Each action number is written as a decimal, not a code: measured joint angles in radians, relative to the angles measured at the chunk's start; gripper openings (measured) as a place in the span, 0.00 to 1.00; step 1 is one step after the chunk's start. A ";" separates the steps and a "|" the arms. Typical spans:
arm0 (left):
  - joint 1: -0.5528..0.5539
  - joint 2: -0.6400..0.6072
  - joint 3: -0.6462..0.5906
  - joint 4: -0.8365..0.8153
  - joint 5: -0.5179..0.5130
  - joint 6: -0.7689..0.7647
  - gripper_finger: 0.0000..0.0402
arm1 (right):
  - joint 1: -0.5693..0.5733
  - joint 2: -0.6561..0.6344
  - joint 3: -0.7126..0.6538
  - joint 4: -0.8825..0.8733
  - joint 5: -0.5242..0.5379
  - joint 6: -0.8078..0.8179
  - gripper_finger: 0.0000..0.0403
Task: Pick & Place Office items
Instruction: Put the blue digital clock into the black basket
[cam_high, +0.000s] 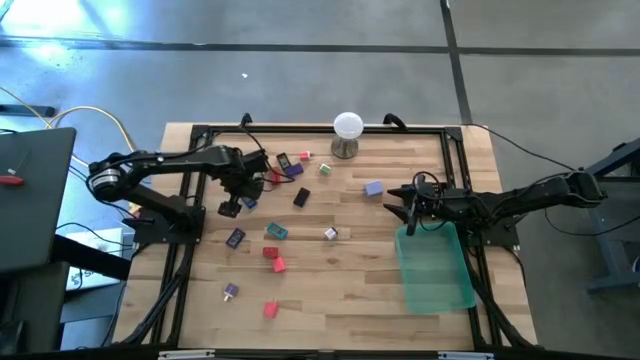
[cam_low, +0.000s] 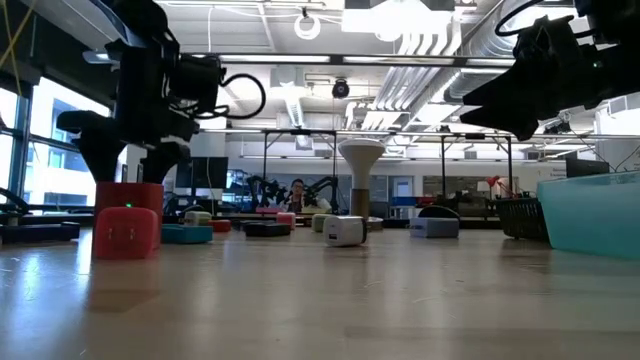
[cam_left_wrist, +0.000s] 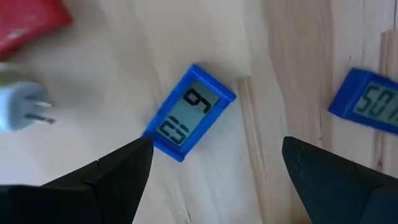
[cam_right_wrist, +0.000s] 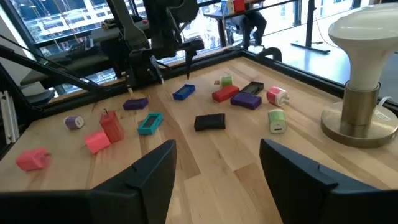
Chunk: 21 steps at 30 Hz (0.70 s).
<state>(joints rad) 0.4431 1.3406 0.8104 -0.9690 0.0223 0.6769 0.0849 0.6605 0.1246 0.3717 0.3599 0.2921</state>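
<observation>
- Below the left gripper (cam_left_wrist: 211, 163), its fingers spread wide and holding nothing, a blue item with a small display (cam_left_wrist: 189, 112) lies flat on the wooden table (cam_high: 340, 280).
- Nearby, other office items (cam_high: 274, 255) are scattered across the left half.
- Farther right, the right gripper (cam_right_wrist: 214, 163) hovers half open and empty by the green tray (cam_high: 436, 270).
</observation>
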 joint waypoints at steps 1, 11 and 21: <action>0.000 0.007 0.000 0.001 0.000 0.004 0.87 | 0.000 0.000 0.000 0.000 0.000 0.001 0.55; 0.000 0.015 0.000 0.005 -0.040 -0.074 0.87 | 0.000 0.000 0.000 -0.001 -0.016 0.003 0.55; 0.000 0.015 0.000 0.006 -0.036 -0.222 0.87 | 0.000 0.000 0.000 -0.002 -0.052 0.004 0.55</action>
<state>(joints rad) 0.4431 1.3556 0.8104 -0.9630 -0.0140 0.4545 0.0849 0.6605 0.1246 0.3702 0.3077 0.2958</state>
